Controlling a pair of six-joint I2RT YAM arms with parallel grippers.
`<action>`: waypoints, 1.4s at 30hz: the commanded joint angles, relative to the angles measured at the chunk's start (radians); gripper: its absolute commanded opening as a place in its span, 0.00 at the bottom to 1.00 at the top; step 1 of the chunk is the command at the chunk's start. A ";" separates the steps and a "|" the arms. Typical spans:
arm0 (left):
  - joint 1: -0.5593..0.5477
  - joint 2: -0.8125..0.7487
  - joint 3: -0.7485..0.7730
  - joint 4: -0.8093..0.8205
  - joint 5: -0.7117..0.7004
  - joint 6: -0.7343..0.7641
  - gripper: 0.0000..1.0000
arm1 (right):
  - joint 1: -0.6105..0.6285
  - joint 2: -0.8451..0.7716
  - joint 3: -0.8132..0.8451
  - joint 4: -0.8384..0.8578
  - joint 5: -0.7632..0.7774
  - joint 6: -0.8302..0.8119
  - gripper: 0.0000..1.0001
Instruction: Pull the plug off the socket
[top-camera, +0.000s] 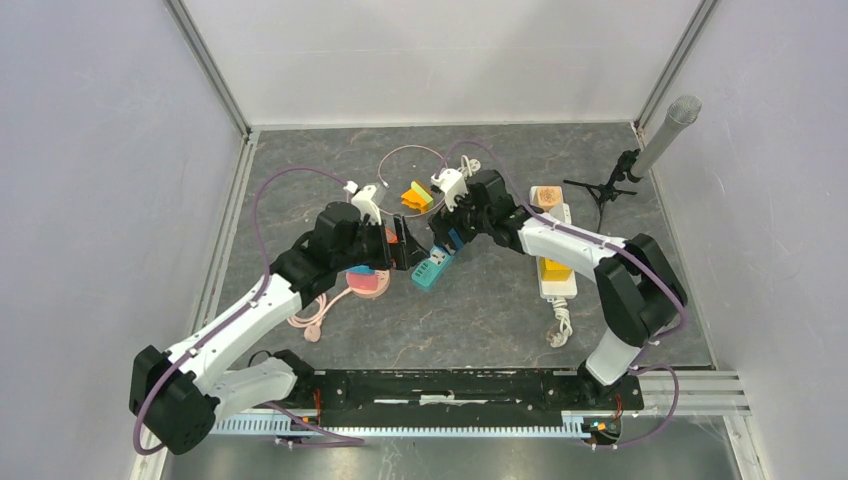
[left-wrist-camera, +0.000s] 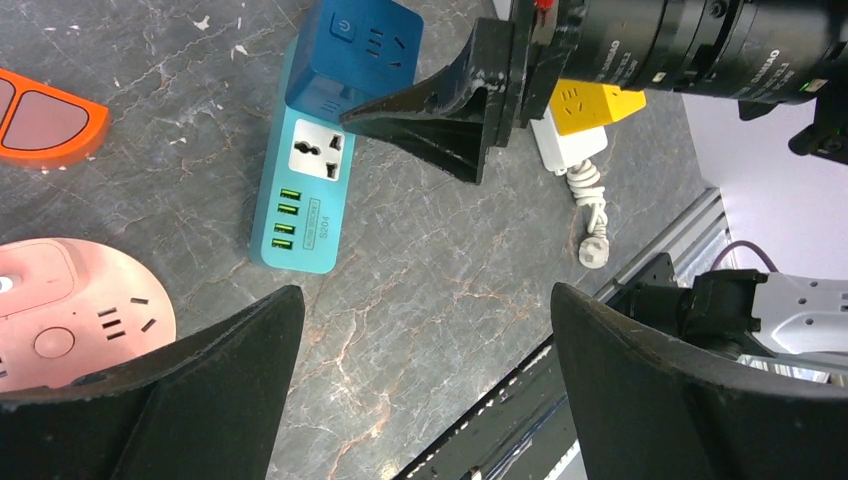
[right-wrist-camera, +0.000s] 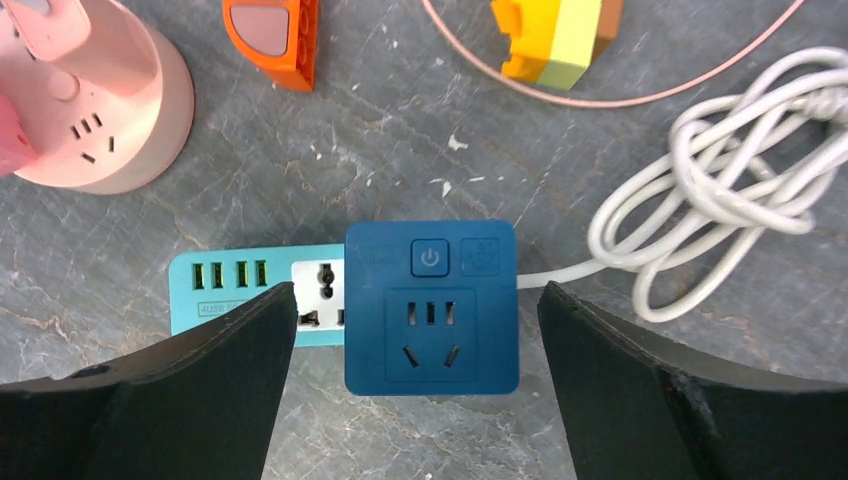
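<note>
1. Here, the blue plug block (right-wrist-camera: 430, 305) sits at the centre of the right wrist view. It is seated on the right end of the teal socket strip (right-wrist-camera: 230, 285), whose body runs off to the left.
2. The right gripper (right-wrist-camera: 415, 330) straddles the block with its jaws spread wide, one finger at either side. Neither finger visibly touches it, and nothing is held.
3. The left gripper (left-wrist-camera: 428, 300) is likewise wide open and empty, with the strip lying in the upper left of its view.
4. Handling, as judged: the block is a rigid, smooth plastic cube, probably light but held firmly by the socket contacts. Its flat left and right faces offer the best hold. The strip, itself light, would likely lift with the block unless pinned down.
5. Count: one blue block, one teal strip, one round pink socket (right-wrist-camera: 90, 100), two coiled white cables (right-wrist-camera: 720, 180), two grippers.
</note>
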 joint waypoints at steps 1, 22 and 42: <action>-0.013 0.021 0.045 0.046 -0.028 -0.048 0.98 | 0.005 0.019 0.022 0.027 -0.025 -0.040 0.88; -0.109 0.262 0.137 -0.034 -0.132 -0.016 0.88 | 0.054 -0.253 -0.309 0.055 0.270 0.182 0.73; -0.126 0.560 0.103 0.212 -0.142 0.148 0.65 | 0.052 -0.192 -0.324 0.228 0.196 0.144 0.44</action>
